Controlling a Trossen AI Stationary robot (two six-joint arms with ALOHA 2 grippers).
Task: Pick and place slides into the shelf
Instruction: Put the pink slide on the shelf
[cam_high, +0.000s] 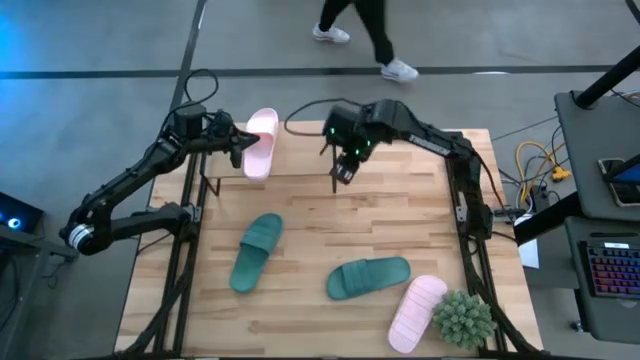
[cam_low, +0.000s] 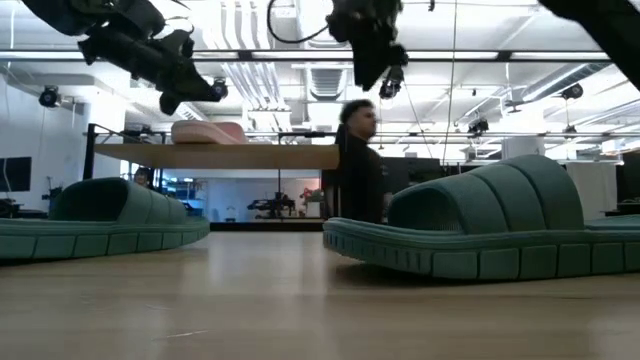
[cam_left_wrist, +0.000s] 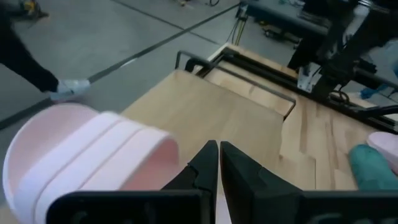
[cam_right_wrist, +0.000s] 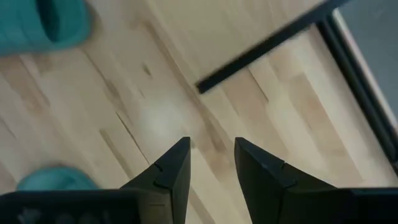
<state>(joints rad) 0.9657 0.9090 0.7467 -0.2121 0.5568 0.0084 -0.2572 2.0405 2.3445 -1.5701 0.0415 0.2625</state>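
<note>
One pale pink slide (cam_high: 262, 143) lies sole-down on the left end of the shelf (cam_high: 310, 155), a low rack with a wooden plank top (cam_low: 230, 155) at the table's far edge. My left gripper (cam_high: 240, 143) hovers shut just left of and above this slide (cam_low: 208, 131), its fingers (cam_left_wrist: 205, 168) beside the strap (cam_left_wrist: 93, 155). My right gripper (cam_high: 343, 174) hangs open high by the shelf's right end, pointing down with nothing between its fingers (cam_right_wrist: 211, 162). Two teal slides (cam_high: 257, 251) (cam_high: 368, 277) and a second pink slide (cam_high: 417, 307) lie on the tabletop.
A spiky green potted plant (cam_high: 463, 318) stands at the near right corner beside the pink slide. The shelf's black frame bar (cam_right_wrist: 267, 50) runs below my right gripper. A person (cam_high: 360, 30) walks on the floor beyond the far edge.
</note>
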